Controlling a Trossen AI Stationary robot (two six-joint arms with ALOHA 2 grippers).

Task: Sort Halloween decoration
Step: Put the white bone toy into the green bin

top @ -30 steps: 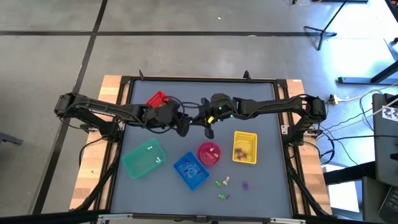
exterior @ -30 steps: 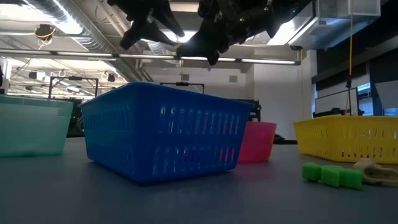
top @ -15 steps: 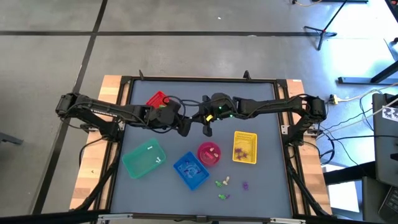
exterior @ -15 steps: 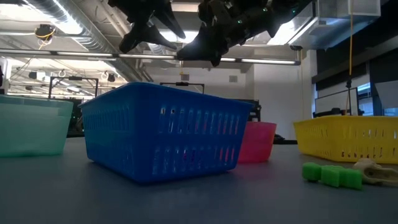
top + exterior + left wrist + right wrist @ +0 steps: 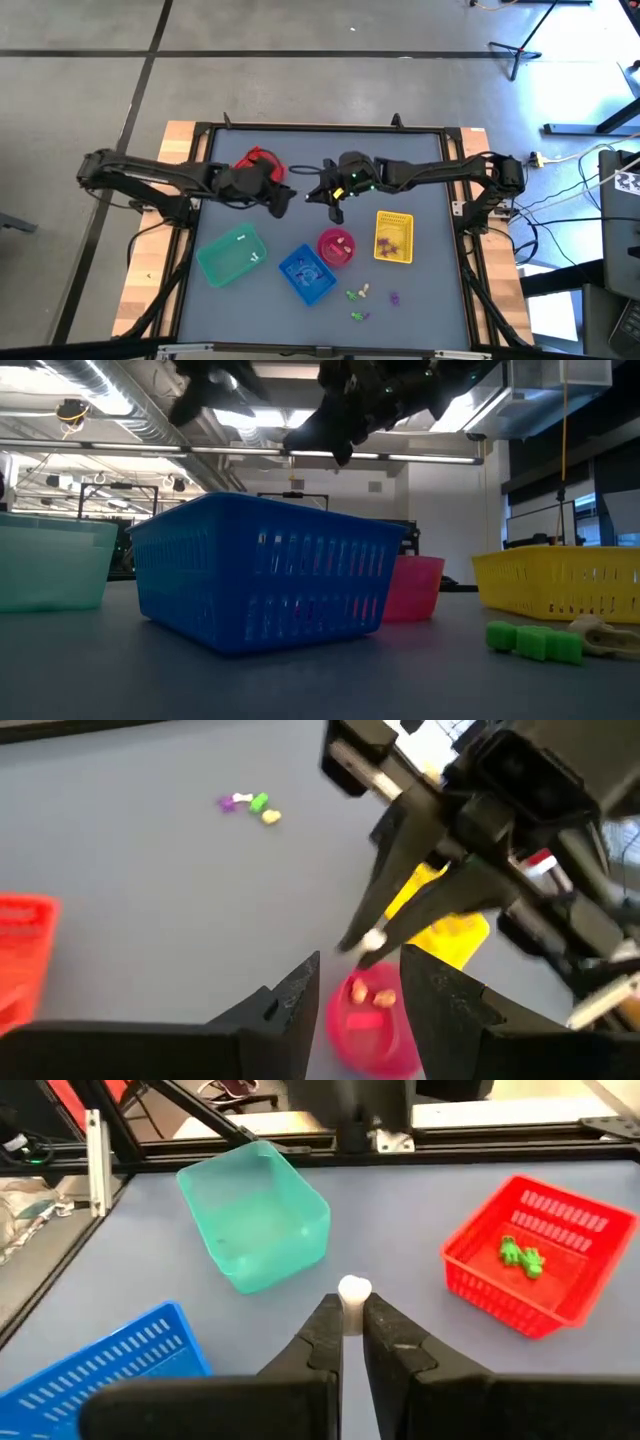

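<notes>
From above, we see the right hand (image 5: 335,210) over the grey table (image 5: 430,300), beyond the pink round bowl (image 5: 336,247), near the middle. Loose trinkets (image 5: 360,296) lie toward the near edge on open table. The left hand (image 5: 281,200), fingers apart and empty, hangs beside the red basket (image 5: 253,159).

Through the right wrist view, the hand pinches a small white trinket (image 5: 354,1292) between nearly closed fingers (image 5: 322,1330).

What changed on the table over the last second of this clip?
The left gripper pulled back toward its own side, away from the middle of the table, its fingers open and empty. The right gripper held its place above the table, shut on a small white trinket. The baskets and the loose trinkets did not move.
</notes>
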